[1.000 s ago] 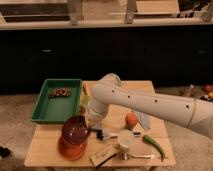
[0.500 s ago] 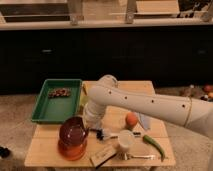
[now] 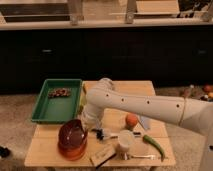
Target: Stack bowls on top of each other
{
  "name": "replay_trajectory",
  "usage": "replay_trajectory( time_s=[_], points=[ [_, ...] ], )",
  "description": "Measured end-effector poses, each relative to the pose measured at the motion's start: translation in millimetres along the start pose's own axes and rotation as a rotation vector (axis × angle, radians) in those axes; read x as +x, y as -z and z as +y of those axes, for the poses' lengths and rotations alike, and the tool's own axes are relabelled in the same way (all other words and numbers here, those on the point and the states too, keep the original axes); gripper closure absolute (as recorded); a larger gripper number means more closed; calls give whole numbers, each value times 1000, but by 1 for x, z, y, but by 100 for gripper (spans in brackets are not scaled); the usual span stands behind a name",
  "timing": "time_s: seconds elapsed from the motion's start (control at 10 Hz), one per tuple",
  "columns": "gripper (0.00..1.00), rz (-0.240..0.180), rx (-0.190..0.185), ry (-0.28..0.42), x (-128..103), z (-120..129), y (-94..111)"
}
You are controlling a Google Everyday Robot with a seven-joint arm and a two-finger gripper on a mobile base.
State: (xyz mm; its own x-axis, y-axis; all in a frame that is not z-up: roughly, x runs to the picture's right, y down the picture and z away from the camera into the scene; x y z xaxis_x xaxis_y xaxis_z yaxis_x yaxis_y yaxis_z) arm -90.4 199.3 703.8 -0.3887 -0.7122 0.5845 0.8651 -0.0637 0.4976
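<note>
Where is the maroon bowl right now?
The maroon bowl is held above the orange bowl at the table's front-left in the camera view, in front of the green tray, by the gripper just right of it.

A white robot arm (image 3: 150,106) bends down over a wooden table (image 3: 42,150) and holds one bowl above another.

At the table's front left, the dark maroon bowl (image 3: 71,133) is held tilted above the orange bowl (image 3: 71,151). The robot's hand (image 3: 98,132) holds the maroon bowl's right rim. A green tray (image 3: 55,107) holding a few small brown items lies behind the bowls. To the right stand a white cup (image 3: 125,141), a round orange fruit (image 3: 131,119) and a long green vegetable (image 3: 154,145).
</note>
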Motion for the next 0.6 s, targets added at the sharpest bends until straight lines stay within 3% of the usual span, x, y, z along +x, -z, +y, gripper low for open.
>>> replay_trajectory(
  time_s=[0.6],
  points=[
    [100, -34, 30, 26, 1, -11, -17]
  ],
)
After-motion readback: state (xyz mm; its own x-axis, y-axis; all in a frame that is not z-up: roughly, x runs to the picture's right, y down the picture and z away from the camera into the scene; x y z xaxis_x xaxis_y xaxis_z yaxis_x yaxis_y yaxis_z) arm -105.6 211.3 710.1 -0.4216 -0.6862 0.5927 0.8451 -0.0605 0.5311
